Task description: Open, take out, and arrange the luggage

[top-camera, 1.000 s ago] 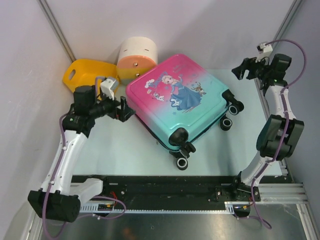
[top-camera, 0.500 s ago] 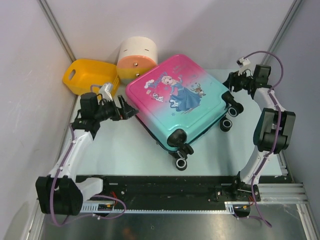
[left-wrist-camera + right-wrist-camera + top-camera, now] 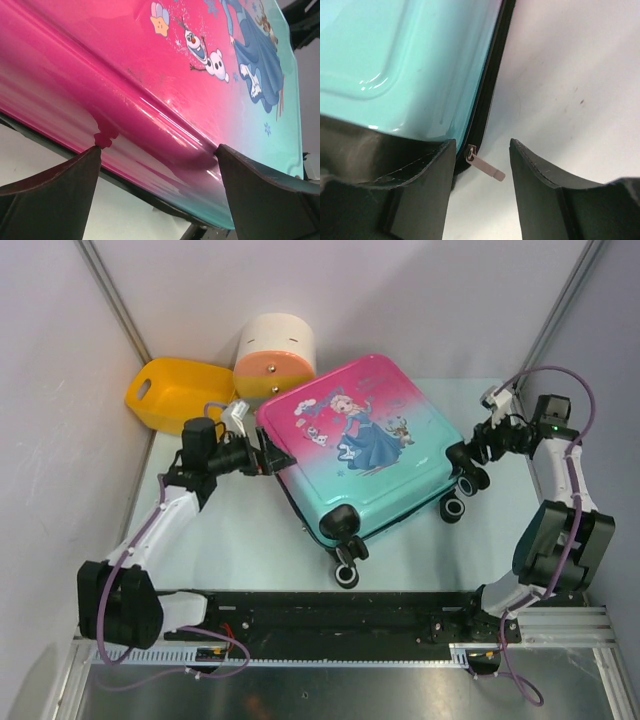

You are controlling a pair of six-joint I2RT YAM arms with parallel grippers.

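Observation:
The luggage, a teal-to-pink hard-shell suitcase with a princess print, lies flat and closed mid-table with its black wheels toward me. My left gripper is open against its pink left edge. In the left wrist view the pink shell fills the space between the spread fingers, and the gripper holds nothing. My right gripper is open at the teal right side by the wheels. In the right wrist view the gripper straddles a small zipper pull hanging from the black zip edge, without gripping it.
A yellow plastic basket and a cream-orange round drawer box stand at the back left, close to the suitcase's pink corner. Walls close in on the left, back and right. A black rail runs along the near edge.
My left gripper moved right up to the suitcase's pink edge. My right gripper came down and in to the teal side by the wheels. The suitcase turned and shifted slightly.

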